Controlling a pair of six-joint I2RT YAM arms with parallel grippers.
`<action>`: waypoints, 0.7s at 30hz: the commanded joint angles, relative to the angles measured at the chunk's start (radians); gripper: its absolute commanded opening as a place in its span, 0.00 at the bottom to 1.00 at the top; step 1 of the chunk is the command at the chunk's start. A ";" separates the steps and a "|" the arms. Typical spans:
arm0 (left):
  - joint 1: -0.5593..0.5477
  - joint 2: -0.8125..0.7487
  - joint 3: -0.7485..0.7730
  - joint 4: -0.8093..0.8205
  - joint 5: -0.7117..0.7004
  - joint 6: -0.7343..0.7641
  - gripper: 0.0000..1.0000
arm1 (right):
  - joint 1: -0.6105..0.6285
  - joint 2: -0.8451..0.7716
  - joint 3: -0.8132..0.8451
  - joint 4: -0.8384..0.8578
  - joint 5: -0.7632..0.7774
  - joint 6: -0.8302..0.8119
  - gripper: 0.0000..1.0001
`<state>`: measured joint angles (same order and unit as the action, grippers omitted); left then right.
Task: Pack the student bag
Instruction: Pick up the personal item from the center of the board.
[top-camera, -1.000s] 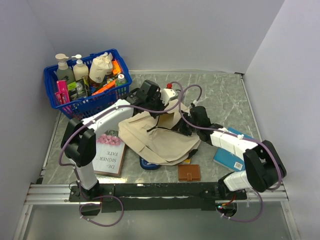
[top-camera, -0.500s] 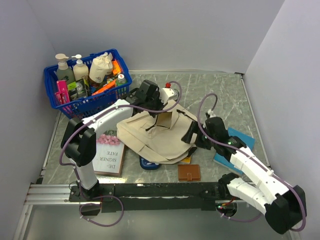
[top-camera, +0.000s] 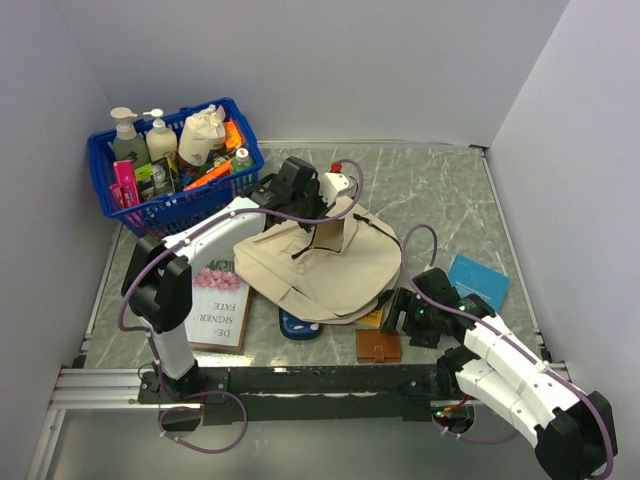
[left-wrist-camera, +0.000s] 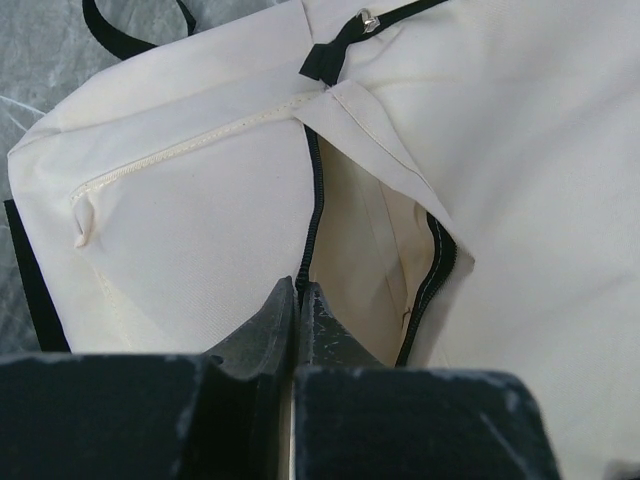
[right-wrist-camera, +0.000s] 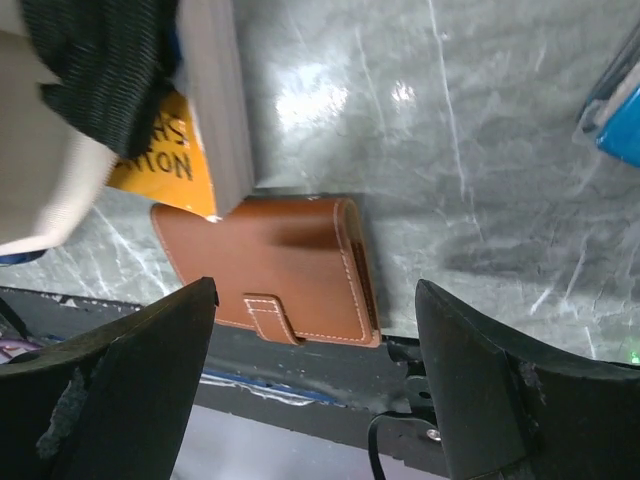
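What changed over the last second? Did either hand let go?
The right hand drew back from the right side of the student bag toward the near edge and now hangs open over the brown wallet. It seems to have let the bag go, and the fabric settled rounder. The left hand stays shut on the bag's zipper edge. Blue basket and book unmoved.

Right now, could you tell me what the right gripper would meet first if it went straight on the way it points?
Most likely the flat brown leather wallet, lying on the grey marbled tabletop. In the wrist view it sits centred ahead of the open right gripper, though the depth is unclear.
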<state>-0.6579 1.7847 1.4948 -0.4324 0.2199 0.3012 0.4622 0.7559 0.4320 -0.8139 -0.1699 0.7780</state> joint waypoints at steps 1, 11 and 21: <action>0.003 -0.048 0.051 0.043 0.013 0.004 0.01 | 0.006 -0.012 -0.047 0.024 -0.022 0.043 0.88; 0.003 -0.064 0.044 0.041 0.009 0.003 0.01 | 0.013 -0.015 -0.110 0.102 0.010 0.064 0.49; 0.003 -0.065 0.038 0.043 0.012 -0.001 0.01 | 0.018 0.008 -0.098 0.101 0.024 0.083 0.00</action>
<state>-0.6579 1.7847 1.4948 -0.4324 0.2203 0.3008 0.4736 0.7517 0.3321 -0.7200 -0.1860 0.8440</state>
